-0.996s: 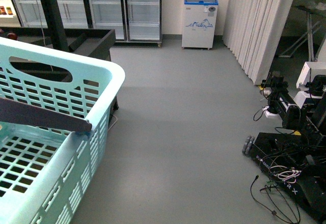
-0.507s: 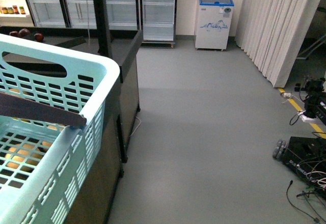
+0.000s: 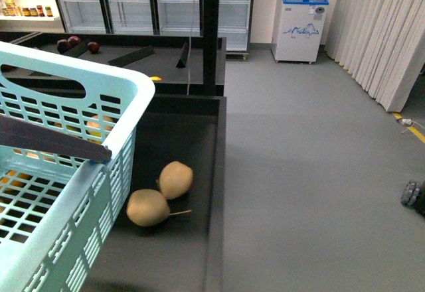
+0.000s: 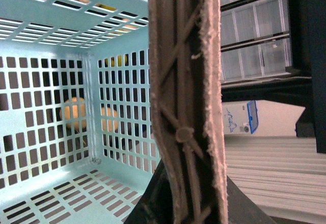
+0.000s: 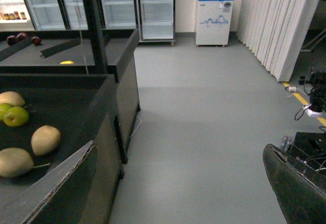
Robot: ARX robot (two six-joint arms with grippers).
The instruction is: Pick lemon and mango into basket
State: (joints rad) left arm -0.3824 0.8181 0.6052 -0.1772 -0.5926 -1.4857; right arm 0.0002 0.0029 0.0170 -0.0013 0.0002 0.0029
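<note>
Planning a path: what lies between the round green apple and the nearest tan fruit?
Bare black bin floor between green apple and tan oval fruit; right wrist view.

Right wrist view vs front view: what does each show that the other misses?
Only right wrist: a green apple and the open right gripper.
Only front: the basket, filling the left side.
Both: two tan fruits in a black bin, the freezer, fridges, curtain.
</note>
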